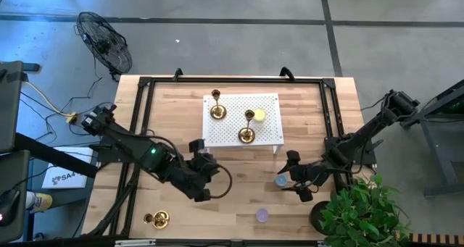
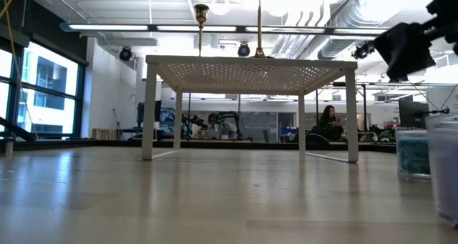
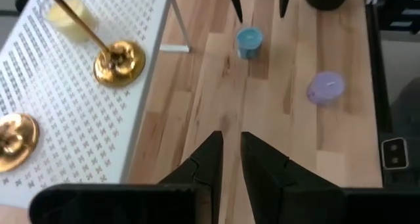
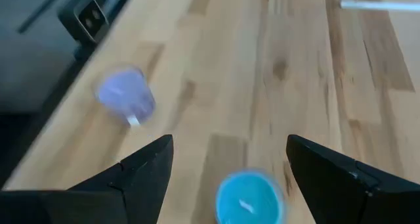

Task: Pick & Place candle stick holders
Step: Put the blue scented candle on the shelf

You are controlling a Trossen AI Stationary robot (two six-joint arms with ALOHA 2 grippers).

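On the wooden table [image 1: 239, 182], right hand [image 1: 296, 182] gapes over the blue candle [image 1: 280, 180]; left hand [image 1: 205, 176] nearly together, empty.

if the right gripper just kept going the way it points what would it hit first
Probably the blue candle: it sits on the table between the right gripper's open fingers, just ahead. The purple candle lies off to one side, likely missed.
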